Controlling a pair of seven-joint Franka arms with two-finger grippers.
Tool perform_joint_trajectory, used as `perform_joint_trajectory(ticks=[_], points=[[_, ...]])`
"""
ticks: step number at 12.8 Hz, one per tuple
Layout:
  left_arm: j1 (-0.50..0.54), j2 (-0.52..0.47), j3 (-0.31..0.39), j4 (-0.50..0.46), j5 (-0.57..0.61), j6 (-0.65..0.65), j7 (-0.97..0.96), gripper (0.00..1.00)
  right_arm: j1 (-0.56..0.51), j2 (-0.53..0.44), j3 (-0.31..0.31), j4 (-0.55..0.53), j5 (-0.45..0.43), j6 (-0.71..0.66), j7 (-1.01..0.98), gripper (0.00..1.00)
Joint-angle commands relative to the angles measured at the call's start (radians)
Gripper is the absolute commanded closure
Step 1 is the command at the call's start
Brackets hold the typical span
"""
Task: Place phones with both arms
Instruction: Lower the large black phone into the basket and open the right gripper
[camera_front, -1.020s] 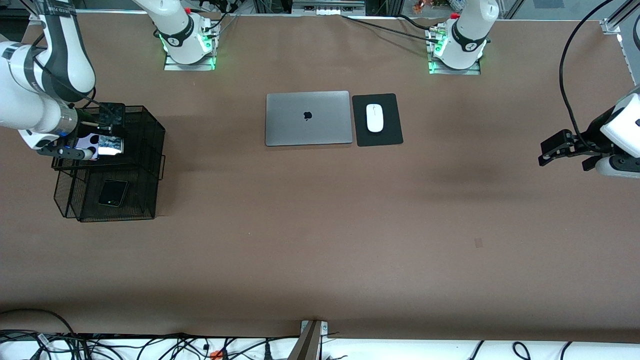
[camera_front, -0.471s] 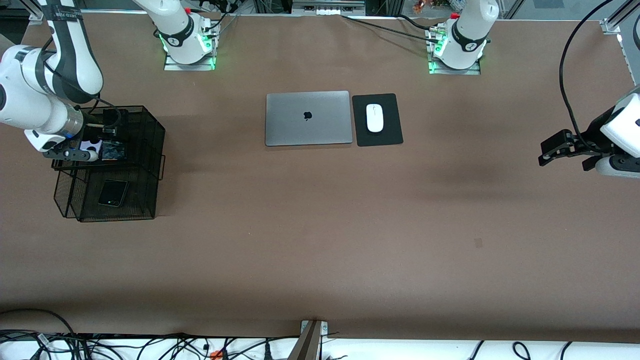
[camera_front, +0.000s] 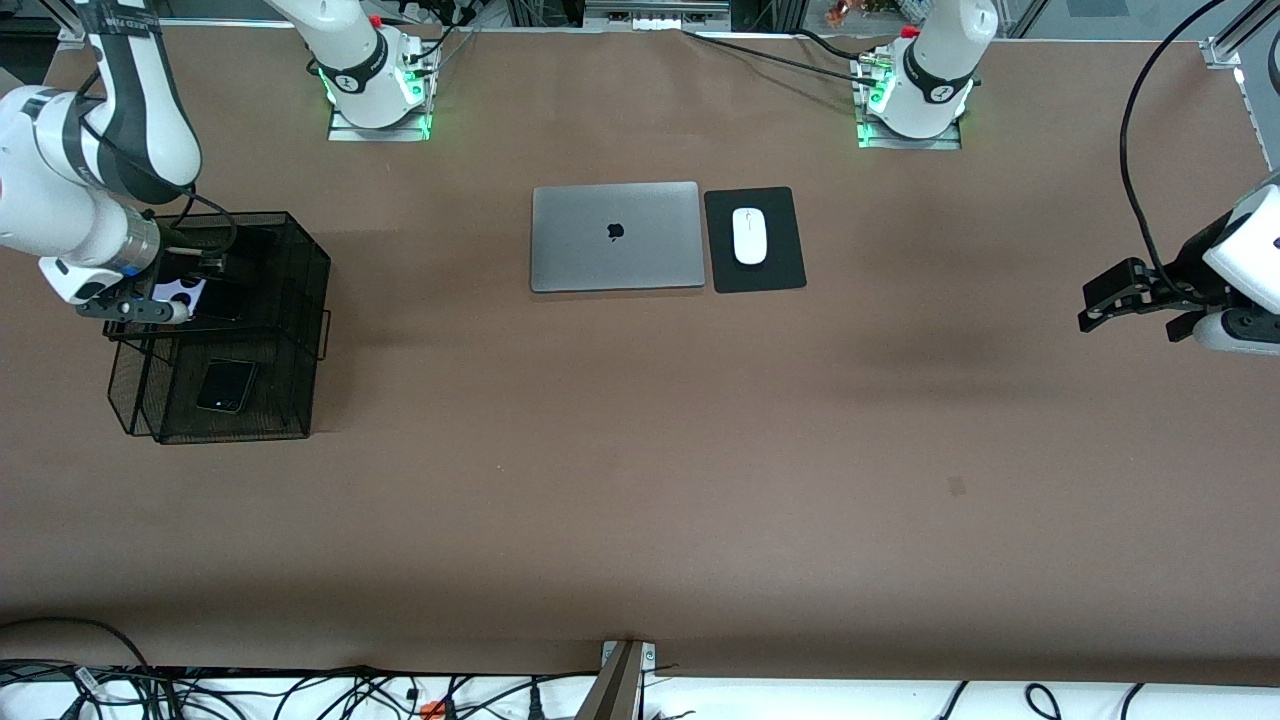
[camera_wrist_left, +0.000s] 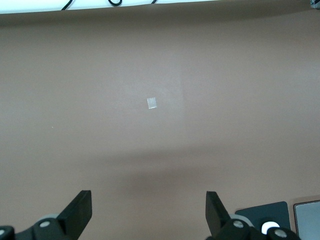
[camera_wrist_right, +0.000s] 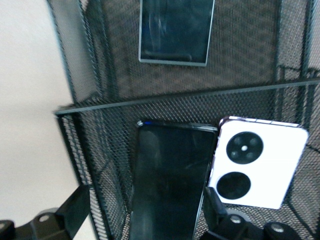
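Releasing the long phone, the right tool (camera_front: 215, 262) stood over the mesh tray's (camera_front: 300, 330) upper tier with its fingers apart.

From the front, the long black phone (camera_front: 215, 298), gripped and glinting a second ago, lay flat beside the lilac phone (camera_front: 180, 293); the small black phone (camera_front: 226, 386) had stayed on the lower tier, nearer the camera. A laptop (camera_front: 616, 236) and a mouse (camera_front: 749, 235) on its pad sat mid-bench, well apart from the tray. The left tool (camera_front: 1120, 300) waited at its own end, unmoved. Its wrist view showed fingers (camera_wrist_left: 77, 212) spread over bare bench (camera_wrist_left: 150, 65). The right wrist view showed the slab (camera_wrist_right: 170, 180) between open fingers (camera_wrist_right: 75, 207), touching neither, the lilac phone (camera_wrist_right: 257, 162) just beside it.
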Motion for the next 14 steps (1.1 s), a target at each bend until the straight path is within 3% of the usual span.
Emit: perform_joint_trajectory(ticks=[1, 4, 6, 8, 10, 13, 14], points=[[0.0, -0.004, 0.001, 0.018, -0.015, -0.02, 0.006, 0.0, -0.004, 0.008, 0.033, 0.193, 0.013, -0.203, -0.015, 0.0], [0.0, -0.004, 0.001, 0.019, -0.013, -0.02, 0.007, 0.0, -0.003, 0.068, 0.073, 0.469, 0.006, -0.463, -0.015, 0.0], [0.0, -0.004, 0.001, 0.019, -0.015, -0.02, 0.004, 0.0, 0.008, 0.147, 0.117, 0.688, 0.013, -0.711, -0.012, 0.0], [-0.006, -0.004, -0.001, 0.019, -0.015, -0.02, 0.0, 0.0, -0.003, 0.195, 0.197, 0.83, 0.013, -0.793, -0.011, 0.0], [-0.006, -0.004, -0.001, 0.021, -0.015, -0.02, 0.0, 0.0, -0.048, 0.16, 0.245, 0.801, -0.013, -0.691, -0.021, 0.0], [-0.006, -0.004, 0.001, 0.019, -0.015, -0.02, 0.001, 0.0, -0.113, -0.034, 0.268, 0.602, -0.008, -0.474, -0.009, 0.0], [-0.006, -0.004, 0.001, 0.021, -0.013, -0.02, 0.001, 0.0, -0.118, -0.057, 0.268, 0.565, -0.005, -0.423, -0.014, 0.0]])
